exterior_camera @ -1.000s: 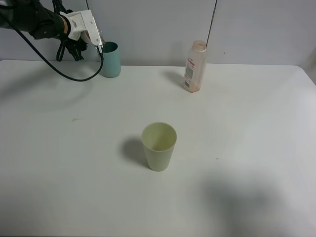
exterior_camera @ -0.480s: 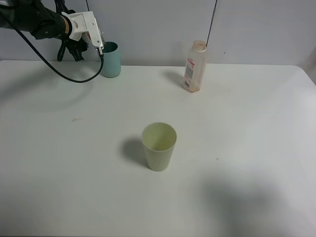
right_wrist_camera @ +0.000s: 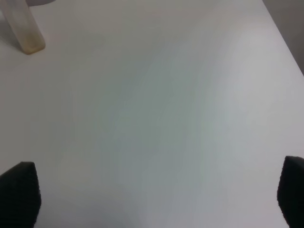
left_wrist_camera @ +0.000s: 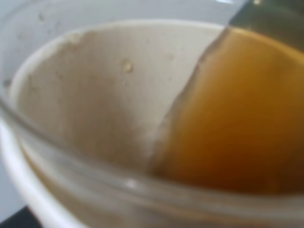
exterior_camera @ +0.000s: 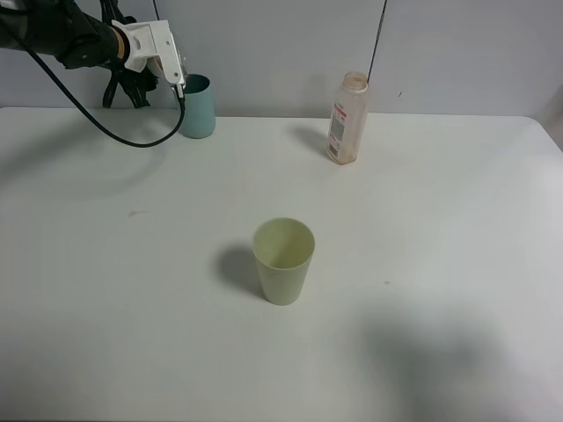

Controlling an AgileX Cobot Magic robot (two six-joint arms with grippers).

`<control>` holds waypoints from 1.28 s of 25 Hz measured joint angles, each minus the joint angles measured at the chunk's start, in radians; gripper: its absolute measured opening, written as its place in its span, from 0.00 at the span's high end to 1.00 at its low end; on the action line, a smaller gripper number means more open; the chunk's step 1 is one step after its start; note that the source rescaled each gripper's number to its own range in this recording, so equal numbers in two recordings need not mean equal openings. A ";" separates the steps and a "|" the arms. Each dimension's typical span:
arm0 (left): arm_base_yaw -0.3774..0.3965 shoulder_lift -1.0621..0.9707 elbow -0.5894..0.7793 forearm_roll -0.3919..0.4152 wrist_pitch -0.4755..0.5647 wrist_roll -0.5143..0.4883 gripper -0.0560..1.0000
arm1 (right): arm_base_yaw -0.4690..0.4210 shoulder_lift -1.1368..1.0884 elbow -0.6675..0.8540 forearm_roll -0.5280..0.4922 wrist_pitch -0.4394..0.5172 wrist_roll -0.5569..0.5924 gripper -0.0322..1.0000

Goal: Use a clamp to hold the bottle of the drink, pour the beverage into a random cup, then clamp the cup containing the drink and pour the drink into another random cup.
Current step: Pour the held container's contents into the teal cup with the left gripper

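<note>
bench: white bench (exterior_camera: 422, 264) | near: pale yellow-green plastic tumbler (exterior_camera: 283, 260) upright mid-bench | right fingers (right_wrist_camera: 152, 192): spread wide, released, above bare bench | far: small clear plastic bottle (exterior_camera: 347, 119) upright | far left: left fingers (exterior_camera: 172, 77) clenched on tilted cup (left_wrist_camera: 71, 118) holding reddish-brown liquid (left_wrist_camera: 237, 118), beside plain teal plastic tumbler (exterior_camera: 198, 106)

Left arm (exterior_camera: 62, 40) black, cable-wrapped, loose black cable looping below; white clamp (exterior_camera: 163, 57) housing; right fingertips (right_wrist_camera: 19, 192) black.
</note>
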 joint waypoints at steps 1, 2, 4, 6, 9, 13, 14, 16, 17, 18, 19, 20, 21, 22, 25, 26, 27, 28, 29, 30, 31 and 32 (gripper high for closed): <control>0.000 0.000 -0.003 0.002 0.002 0.002 0.93 | 0.000 0.000 0.000 0.000 0.000 0.000 0.00; 0.000 0.000 -0.003 0.002 0.002 0.002 0.93 | 0.000 0.000 0.000 0.000 0.000 0.000 0.00; 0.000 0.000 -0.017 0.002 0.011 0.006 0.93 | 0.000 0.000 0.000 0.000 0.000 0.000 0.00; 0.000 0.000 -0.018 0.003 0.013 0.012 0.93 | 0.000 0.000 0.000 0.000 0.000 0.000 0.00; 0.000 0.000 -0.018 0.003 0.019 0.030 0.93 | 0.000 0.000 0.000 0.000 0.000 0.000 0.00; 0.000 0.000 -0.018 0.004 0.019 0.037 0.93 | 0.000 0.000 0.000 0.000 0.000 0.000 0.00; 0.000 0.000 -0.018 0.005 0.019 0.040 0.93 | 0.000 0.000 0.000 0.000 0.000 0.000 0.00; 0.000 0.000 -0.018 0.006 0.019 0.046 0.93 | 0.000 0.000 0.000 0.000 0.000 0.000 0.00; 0.000 0.000 -0.018 0.006 0.019 0.059 0.93 | 0.000 0.000 0.000 0.000 0.000 0.000 0.00; 0.000 0.000 -0.018 0.006 0.019 0.063 0.93 | 0.000 0.000 0.000 0.000 0.000 0.000 0.00; 0.000 0.000 -0.018 0.005 0.020 0.071 0.93 | 0.000 0.000 0.000 0.000 0.000 0.000 0.00; 0.000 0.000 -0.018 0.005 0.020 0.075 0.93 | 0.000 0.000 0.000 0.000 0.000 0.000 0.00; 0.000 0.000 -0.018 0.005 0.020 0.075 0.93 | 0.000 0.000 0.000 0.000 0.000 0.000 0.00; 0.000 0.000 -0.018 0.003 0.020 0.080 0.93 | 0.000 0.000 0.000 0.000 0.000 0.000 0.00; 0.000 0.000 -0.018 0.003 0.020 0.093 0.93 | 0.000 0.000 0.000 0.000 0.000 0.000 0.00; 0.000 0.000 -0.019 0.003 0.020 0.100 0.93 | 0.000 0.000 0.000 0.000 0.000 0.000 0.00; 0.000 0.000 -0.022 0.003 0.020 0.107 0.93 | 0.000 0.000 0.000 0.000 0.000 0.000 0.00; 0.000 0.000 -0.026 0.003 0.020 0.109 0.93 | 0.000 0.000 0.000 0.000 0.000 0.000 0.00; 0.000 0.000 -0.028 0.001 0.020 0.115 0.93 | 0.000 0.000 0.000 0.000 0.000 0.000 0.00; 0.000 0.000 -0.028 0.000 0.020 0.123 0.93 | 0.000 0.000 0.000 0.000 0.000 0.000 0.00; 0.000 0.000 -0.028 -0.004 0.020 0.128 0.93 | 0.000 0.000 0.000 0.000 0.000 0.000 0.00; 0.000 0.000 -0.028 -0.006 0.020 0.133 0.93 | 0.000 0.000 0.000 0.000 0.000 0.000 0.00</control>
